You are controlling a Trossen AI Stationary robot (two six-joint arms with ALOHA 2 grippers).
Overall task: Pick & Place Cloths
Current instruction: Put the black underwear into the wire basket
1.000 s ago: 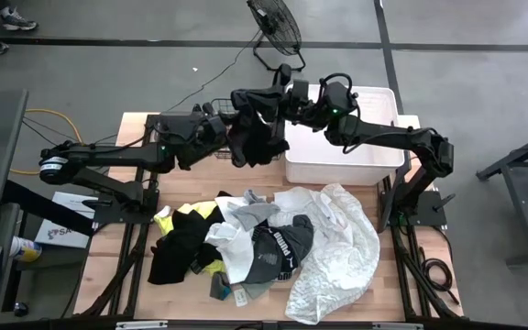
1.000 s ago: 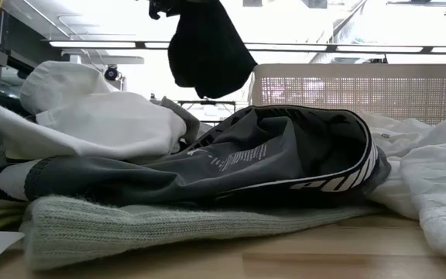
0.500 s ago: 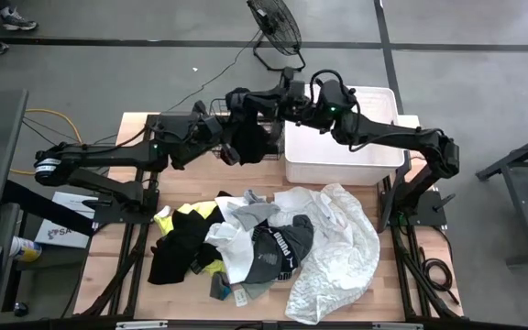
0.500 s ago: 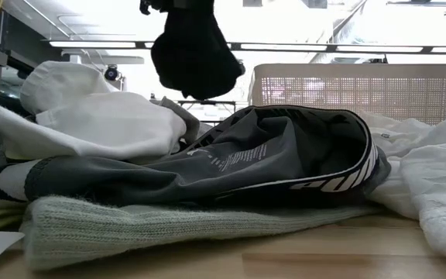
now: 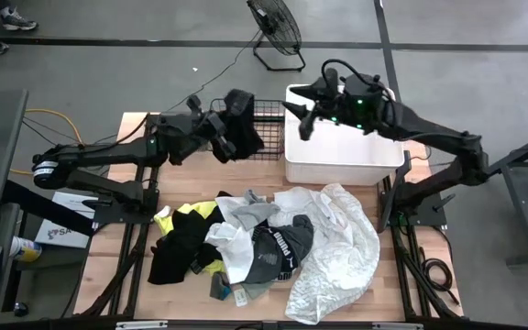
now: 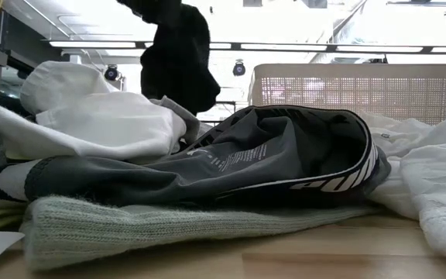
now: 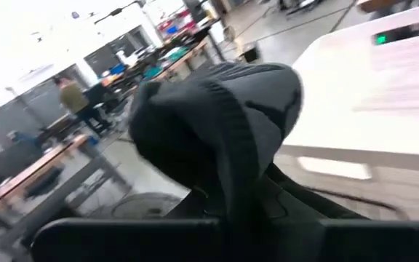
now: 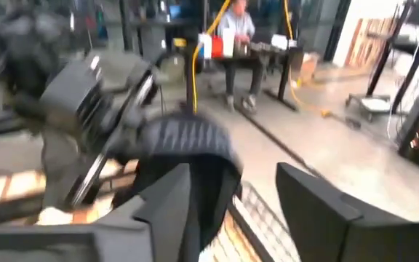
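A black knitted cloth hangs in the air over the black wire basket at the table's far side, with my left gripper shut on it. It shows as a dark hanging bundle in the low view. My right gripper stands open just right of it, above the left rim of the white tub, with nothing between its fingers. The other cloths lie heaped on the near half of the table. My left gripper holds the black cloth by a bunched fold, and the cloth bulges up past the fingers and hides the place of contact. The fingers reach in about level from the table's left. The cloth hangs slack below them, clear of the table and the pile.
The pile holds a large sheer white cloth at the right, black and neon yellow pieces at the left and a grey-black garment with white lettering in the middle. A floor fan stands beyond the table. People sit at desks in the room behind.
Both grippers met at the hanging black cloth. My left gripper shut on it and has carried it a little toward the table's left. My right gripper has opened, let go and drawn back toward the right over the tub. The cloth now hangs from the left gripper alone.
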